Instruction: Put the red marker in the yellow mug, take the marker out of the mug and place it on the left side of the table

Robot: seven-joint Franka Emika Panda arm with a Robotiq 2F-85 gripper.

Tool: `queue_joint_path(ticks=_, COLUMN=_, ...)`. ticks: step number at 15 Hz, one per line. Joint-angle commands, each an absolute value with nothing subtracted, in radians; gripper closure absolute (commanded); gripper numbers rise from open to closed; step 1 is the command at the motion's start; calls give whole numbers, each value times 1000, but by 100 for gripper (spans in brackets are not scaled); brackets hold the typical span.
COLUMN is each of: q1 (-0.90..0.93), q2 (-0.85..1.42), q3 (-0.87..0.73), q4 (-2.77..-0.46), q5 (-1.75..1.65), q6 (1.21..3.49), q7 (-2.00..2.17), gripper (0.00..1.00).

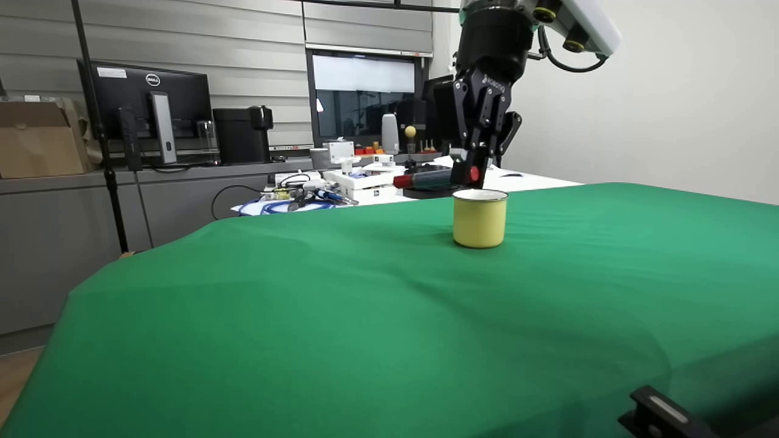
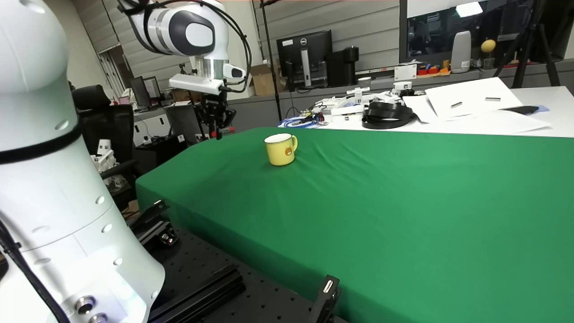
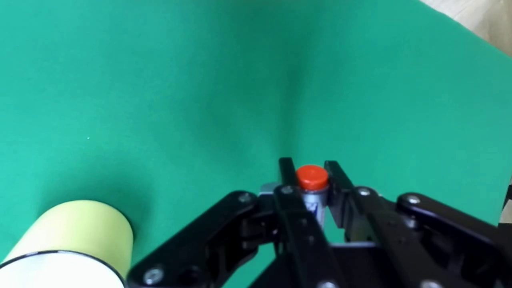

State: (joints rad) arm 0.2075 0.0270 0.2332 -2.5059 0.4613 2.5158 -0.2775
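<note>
Red marker (image 3: pixel 312 179) held aloft, clear of the green-draped table (image 3: pixel 160 80); the gripper (image 3: pixel 310 171) is clamped on it, jaws parted only by the marker's thickness. Wrist view, left to right: yellow mug (image 3: pixel 86 228) cut off at the lower left corner, white inside and dark rim showing; then, below centre, black fingers (image 3: pixel 337 188) pressing the marker from either side, its red end between the tips and a pale, blue-marked stretch of body beneath; pale floor (image 3: pixel 488 24) at the upper right corner. In an exterior view, left to right: white arm base (image 2: pixel 67 193) filling the left side; gripper at upper left, a little red at its tips; mug upright just above centre, well apart from the gripper, its handle (image 2: pixel 294 142) turned right and an orange print (image 2: pixel 288 151) on its wall, details seen from here only; white side table (image 2: pixel 551 101) at upper right. In an exterior view, same order: cardboard box (image 1: pixel 39 140) and dark monitor (image 1: pixel 134 91) at upper left; then the marker's length, which the wrist view mostly hides, grey and roughly level, a red end pointing left; gripper right of centre, the mug just below its tips in the frame, so the space between the two cannot be judged from this angle.
</note>
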Motion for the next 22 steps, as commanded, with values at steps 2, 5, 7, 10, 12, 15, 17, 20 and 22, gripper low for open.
queue_joint_path(ticks=2, q1=211, q2=82, q3=236, q4=-2490, q5=422, q6=2603, q7=-266, gripper=94)
queue_joint_path(ticks=5, q1=206, q2=139, q3=247, q4=-2470, q5=415, q6=2638, q7=-279, gripper=94)
queue_joint_path(ticks=7, q1=203, q2=177, q3=254, q4=-2455, q5=399, q6=2651, q7=-272, gripper=94)
queue_joint_path(ticks=10, q1=198, q2=227, q3=266, q4=-2434, q5=368, q6=2679, q7=-267, gripper=94)
queue_joint_path(ticks=12, q1=196, q2=254, q3=277, q4=-2427, q5=361, q6=2721, q7=-268, gripper=94)
queue_joint_path(ticks=15, q1=179, q2=296, q3=304, q4=-2412, q5=367, q6=2775, q7=-276, gripper=94)
queue_joint_path(ticks=17, q1=168, q2=320, q3=319, q4=-2403, q5=364, q6=2793, q7=-277, gripper=94)
queue_joint_path(ticks=20, q1=152, q2=357, q3=340, q4=-2387, q5=359, q6=2809, q7=-278, gripper=94)
queue_joint_path(ticks=22, q1=142, q2=380, q3=349, q4=-2377, q5=353, q6=2816, q7=-276, gripper=94)
